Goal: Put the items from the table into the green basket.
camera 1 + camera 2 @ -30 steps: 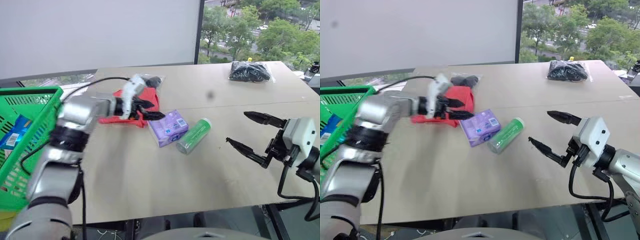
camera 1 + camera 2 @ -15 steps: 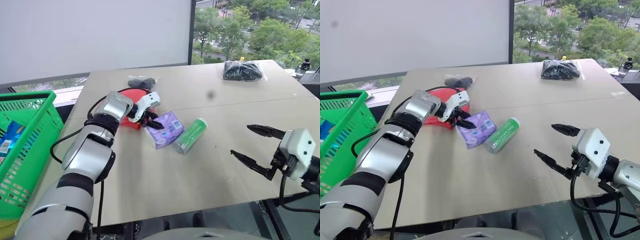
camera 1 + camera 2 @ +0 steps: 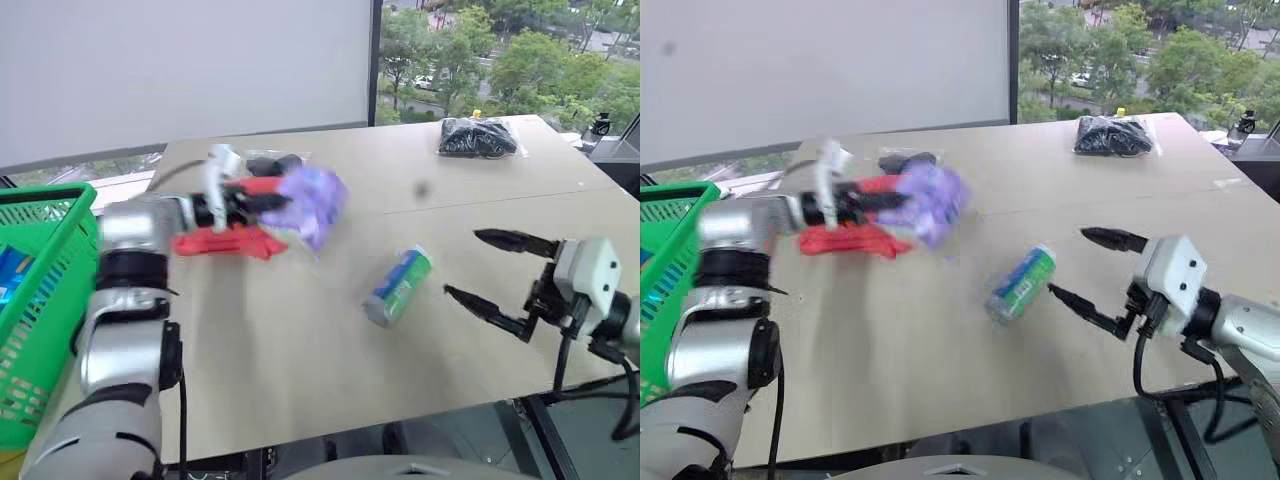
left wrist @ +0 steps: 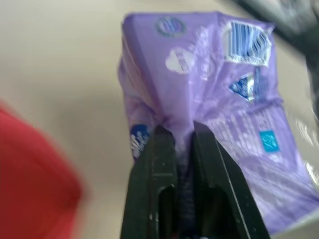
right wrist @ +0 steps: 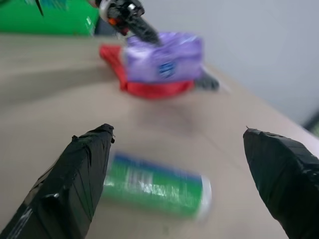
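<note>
My left gripper (image 3: 272, 203) is shut on the small purple packet (image 3: 310, 200) and holds it off the table (image 3: 300, 380); its fingers (image 4: 152, 164) pinch the packet's (image 4: 199, 74) edge. Under it lies the flat red pouch (image 3: 225, 243), with a clear bag of black contents (image 3: 285, 160) just behind. The green-and-blue can (image 3: 398, 287) lies on its side mid-table. My right gripper (image 3: 462, 264) hangs open to the can's right, its fingers (image 5: 84, 174) wide apart, with the can (image 5: 154, 185) beyond them. The green basket (image 3: 50, 195) stands at the far left.
A second clear bag with black contents (image 3: 478, 137) lies at the table's far right corner. A blue package (image 3: 10, 270) sits inside the basket. A window with trees is behind the table on the right, a white wall on the left.
My left gripper has shut on the purple packet and lifted it up and to the left. The can has rolled a little toward the right gripper, which has hardly moved.
</note>
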